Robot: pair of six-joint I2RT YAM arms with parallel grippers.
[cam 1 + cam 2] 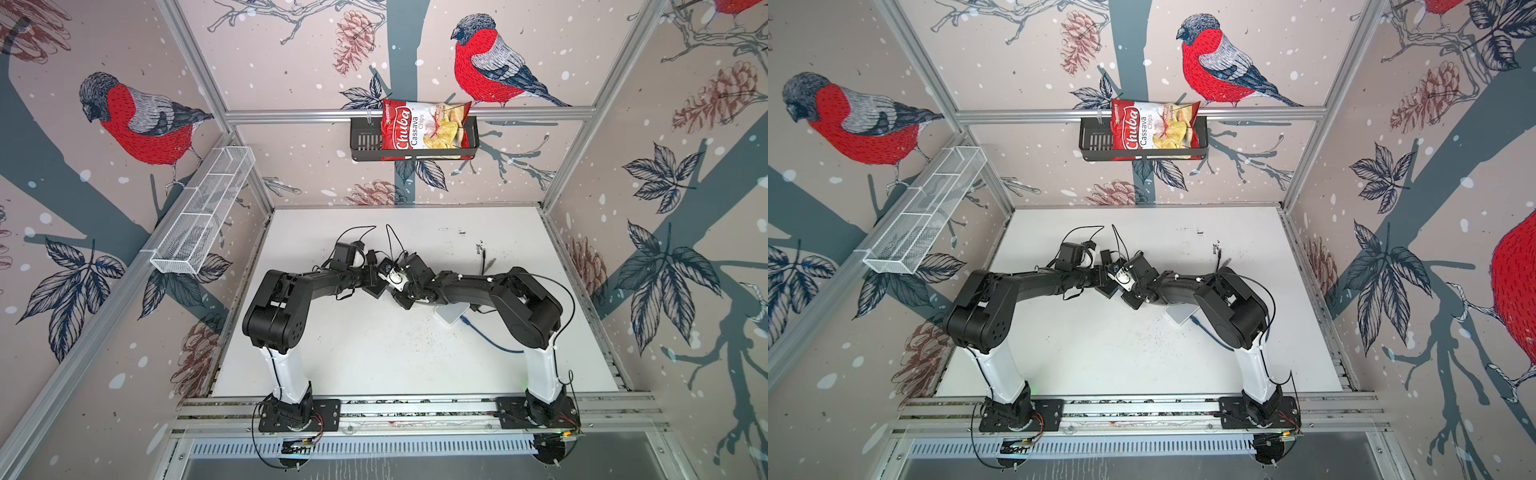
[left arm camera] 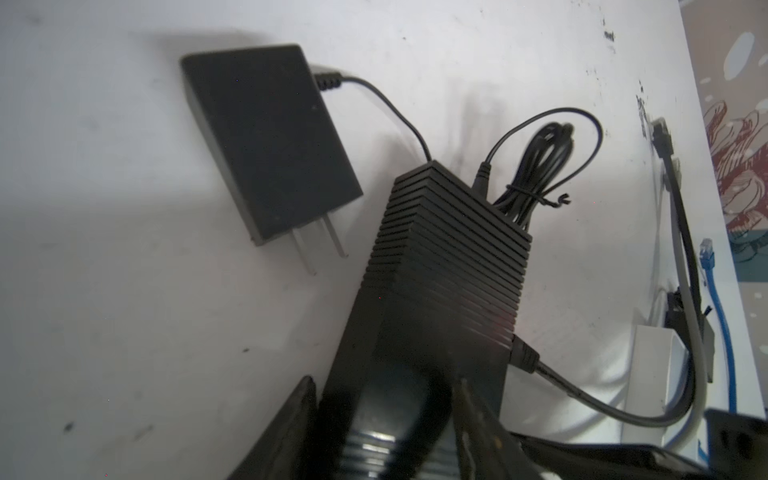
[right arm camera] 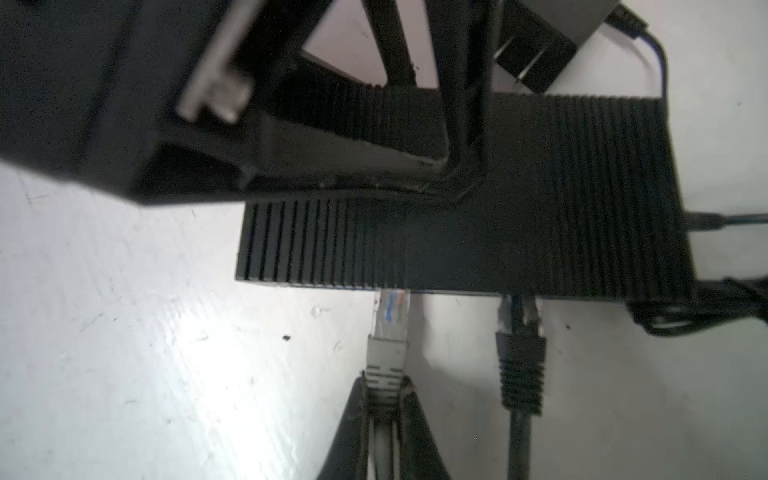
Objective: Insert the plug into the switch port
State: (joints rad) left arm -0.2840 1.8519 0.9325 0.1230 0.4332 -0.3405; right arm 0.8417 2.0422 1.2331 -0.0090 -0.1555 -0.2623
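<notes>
Grippers: two.
Switch: one, black, ribbed, between the jaws of the left gripper.
Network plugs at its edge: two. The grey plug is pinched in the right gripper, and the black plug is just beside that gripper.
Blue cable: one.
Power adapter: one, beyond the left gripper; prongs, two.
White box: one.
Baskets: two, a black basket and a wire basket.
Chip bag: one.

Beside the right tool, closed on the grey plug, passage is narrowed on one side by a black plug at the same face of the switch; on the opposite side bare desk is left open. The switch top ahead is occupied by the left tool, closing there. Beyond that tool, the way is blocked by a power adapter and a tied cable bundle.
</notes>
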